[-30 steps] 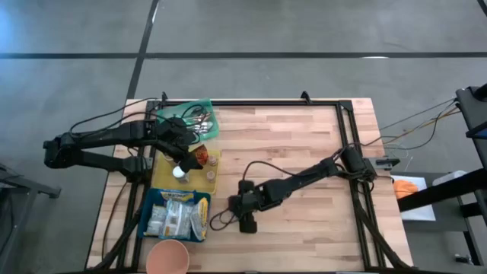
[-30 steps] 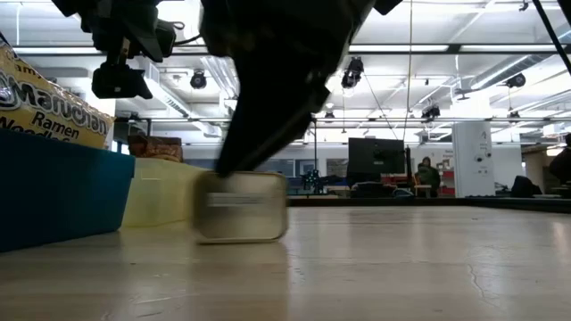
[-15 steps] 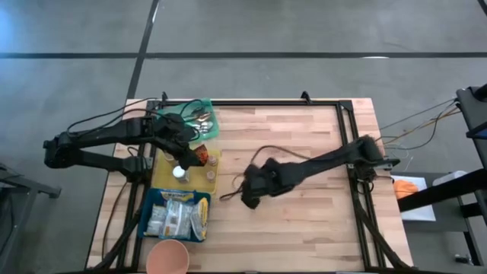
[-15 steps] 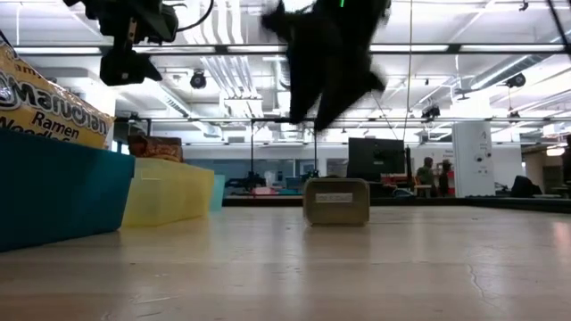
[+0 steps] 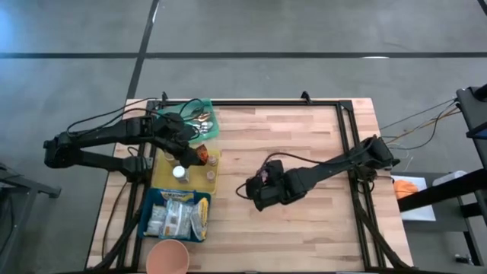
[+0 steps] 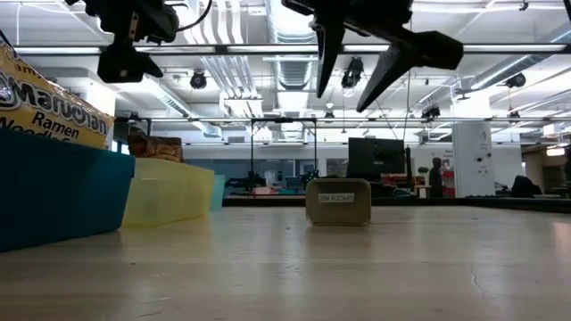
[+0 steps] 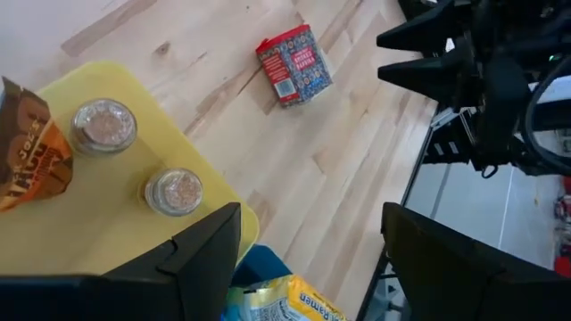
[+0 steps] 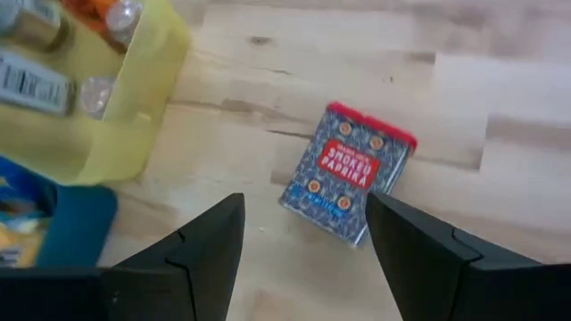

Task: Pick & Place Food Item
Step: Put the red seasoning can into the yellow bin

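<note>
High view: paprika tin (image 8: 350, 184) lies flat on counter (image 5: 304, 137), centre frame, under right gripper (image 5: 262, 192); jaws wide, empty, clear above tin. Left gripper (image 5: 176, 152) over yellow tray (image 5: 162, 180), left of frame, jaws wide, empty. Judgement: tin looks placed; little left.

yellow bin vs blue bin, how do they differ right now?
Colour: the yellow bin is pale yellow, the blue bin dark blue.
Contents: yellow bin holds small jars; blue bin holds ramen packets.
Place: yellow bin sits farther back, blue bin nearer the front edge.
Shared: both on the table's left side, side by side.
</note>
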`<state>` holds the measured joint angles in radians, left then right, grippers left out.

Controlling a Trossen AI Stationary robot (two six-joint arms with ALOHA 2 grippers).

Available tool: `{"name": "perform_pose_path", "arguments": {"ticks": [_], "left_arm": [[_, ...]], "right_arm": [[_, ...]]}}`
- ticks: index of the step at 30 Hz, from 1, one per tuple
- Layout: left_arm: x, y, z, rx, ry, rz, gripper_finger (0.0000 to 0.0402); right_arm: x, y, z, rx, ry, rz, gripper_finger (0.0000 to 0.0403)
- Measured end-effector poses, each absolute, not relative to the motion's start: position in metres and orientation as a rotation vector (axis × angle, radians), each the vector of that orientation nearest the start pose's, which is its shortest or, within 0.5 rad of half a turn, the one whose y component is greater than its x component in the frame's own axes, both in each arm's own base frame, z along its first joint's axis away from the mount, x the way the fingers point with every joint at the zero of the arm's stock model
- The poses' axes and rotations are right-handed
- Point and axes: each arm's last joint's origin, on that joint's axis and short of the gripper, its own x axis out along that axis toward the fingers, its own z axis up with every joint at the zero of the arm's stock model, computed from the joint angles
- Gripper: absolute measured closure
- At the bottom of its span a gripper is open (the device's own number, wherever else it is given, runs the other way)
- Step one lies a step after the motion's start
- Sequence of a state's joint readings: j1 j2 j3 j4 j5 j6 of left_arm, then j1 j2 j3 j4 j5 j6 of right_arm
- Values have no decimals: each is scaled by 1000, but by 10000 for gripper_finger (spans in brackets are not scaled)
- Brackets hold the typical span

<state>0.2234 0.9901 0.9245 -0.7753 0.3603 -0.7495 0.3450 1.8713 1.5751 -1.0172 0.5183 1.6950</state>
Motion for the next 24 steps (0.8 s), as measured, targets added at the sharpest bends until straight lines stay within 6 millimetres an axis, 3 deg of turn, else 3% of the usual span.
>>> {"name": "perform_pose_path", "arguments": {"ticks": [9,14,24], "left_arm": [[184,31,297,-965,836,174,125],[184,31,297,-944,837,160,125],[184,28,298,-883,854,30,125]], "right_arm": [[356,114,250,1155,612,-1114,170],[357,116,252,1179,613,-1101,170],[364,113,247,1174,429,-1080,170]]}}
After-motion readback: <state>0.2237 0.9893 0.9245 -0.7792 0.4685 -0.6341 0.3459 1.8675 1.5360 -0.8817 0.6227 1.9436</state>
